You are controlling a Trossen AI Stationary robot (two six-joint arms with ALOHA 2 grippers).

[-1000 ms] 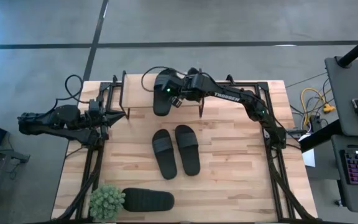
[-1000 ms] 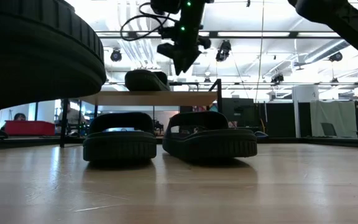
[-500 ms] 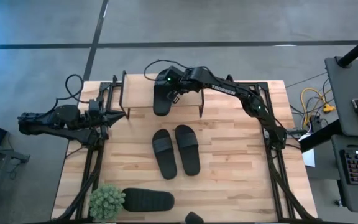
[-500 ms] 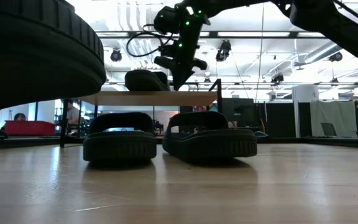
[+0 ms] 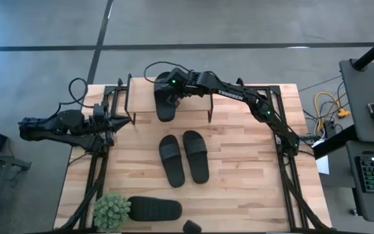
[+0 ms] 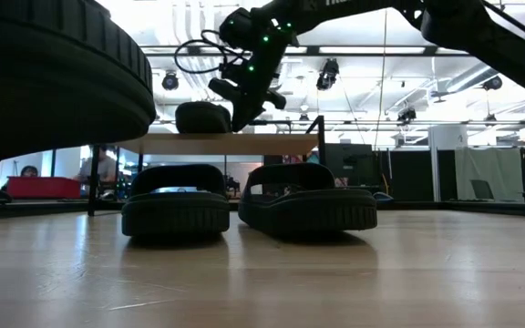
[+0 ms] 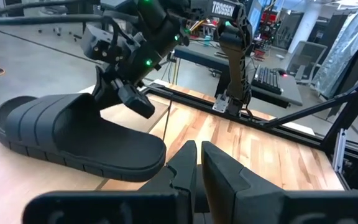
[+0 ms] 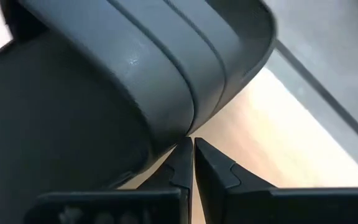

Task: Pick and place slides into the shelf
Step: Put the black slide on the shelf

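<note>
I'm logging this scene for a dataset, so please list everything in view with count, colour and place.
Slide on the shelf: one, black, on the shelf's top board.
Paired slides: two, black, side by side mid-table.
Lone slide: one, black, near table edge, beside the plant.
Shelf: one, light wood top, black legs, far side of the table.
Plant: one, green, near left corner.
Table: one, light wood.
Right pincer: shut, against the shelf slide's strap.
Left pincer: shut, waiting at the table's left edge.
</note>
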